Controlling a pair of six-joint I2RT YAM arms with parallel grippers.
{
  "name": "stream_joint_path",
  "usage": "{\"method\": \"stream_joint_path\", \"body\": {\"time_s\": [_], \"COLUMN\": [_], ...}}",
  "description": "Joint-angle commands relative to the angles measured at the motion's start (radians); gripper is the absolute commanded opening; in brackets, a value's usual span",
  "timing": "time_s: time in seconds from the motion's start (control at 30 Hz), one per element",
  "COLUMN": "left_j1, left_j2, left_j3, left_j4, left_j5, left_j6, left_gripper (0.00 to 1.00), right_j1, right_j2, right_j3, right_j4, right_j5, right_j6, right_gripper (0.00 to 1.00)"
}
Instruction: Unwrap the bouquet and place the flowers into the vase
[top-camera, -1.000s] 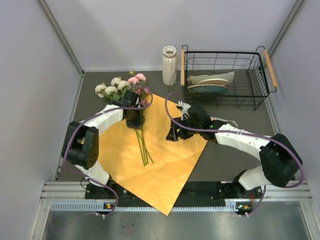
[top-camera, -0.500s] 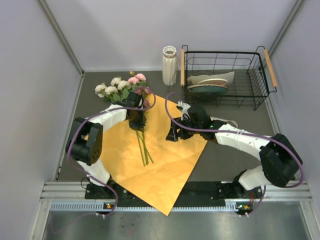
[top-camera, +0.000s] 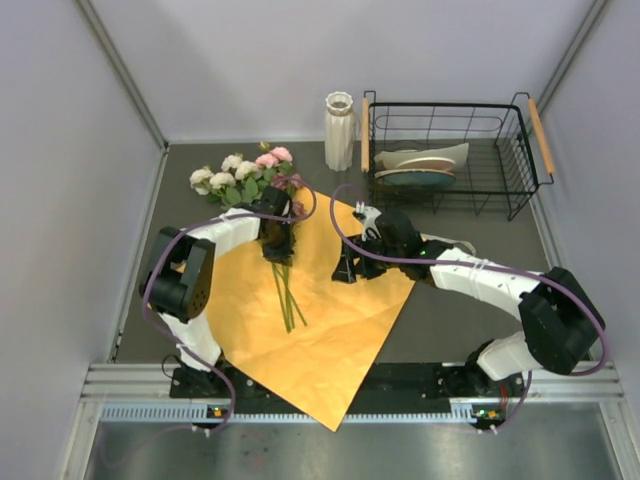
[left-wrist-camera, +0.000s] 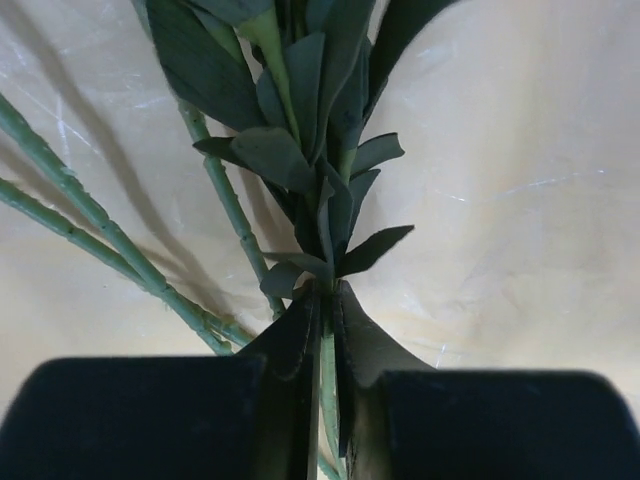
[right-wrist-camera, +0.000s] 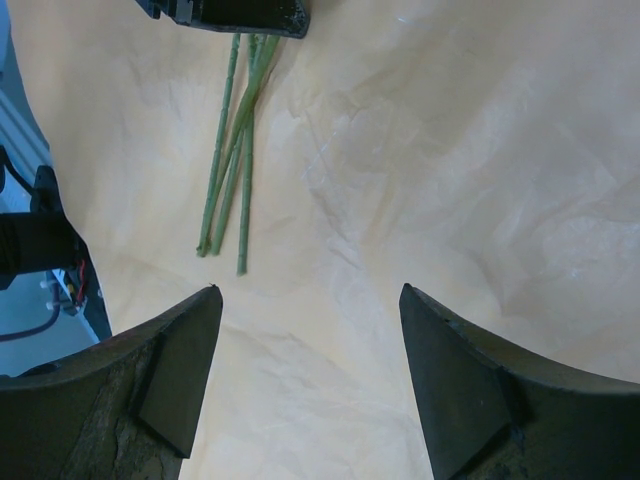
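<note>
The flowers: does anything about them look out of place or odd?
Nothing is damaged. The flowers lie flat on the opened orange paper, blooms past its far edge, stems splayed, not bunched. The left gripper pinches just one stem.

Overhead view bright, even, sharp. Left wrist view dimmer; left tool (left-wrist-camera: 325, 300) dark, perhaps out of focus. Orange paper (right-wrist-camera: 450, 150) pale, washed out in wrist views.
</note>
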Motion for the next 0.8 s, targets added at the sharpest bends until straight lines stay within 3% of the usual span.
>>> {"method": "stream_joint_path", "body": {"time_s": [0.0,0.17,0.33,0.53,0.77], "left_j1": [-0.017,-0.019,-0.019,-0.019,-0.019], "left_j2": [-0.052,-0.238,-0.462,-0.624,-0.684], "left_j3": [0.029,-0.008,-0.142,-0.261,-0.305], "left_j4": [0.02,0.066,0.261,0.443,0.553], "left_j5": [0.021,0.103,0.268,0.457,0.632], "left_j6": [-0.007,0.023,0.048,0.008,-0.045], "left_gripper": [0.01,0.0,0.0,0.0,0.0], "right_j1": [-0.008,-0.019,-0.097,-0.14,-0.14], "right_j2": [-0.008,-0.017,-0.06,-0.098,-0.12], "right_j3": [0.017,0.074,0.148,0.279,0.246], "right_j4": [0.025,-0.003,-0.003,0.015,0.365], "right_j5": [-0.002,-0.026,-0.118,-0.231,-0.509], "right_j6": [-0.011,-0.018,0.029,0.054,0.166], "right_gripper": [0.74,0.76,0.82,0.89,0.87]}}
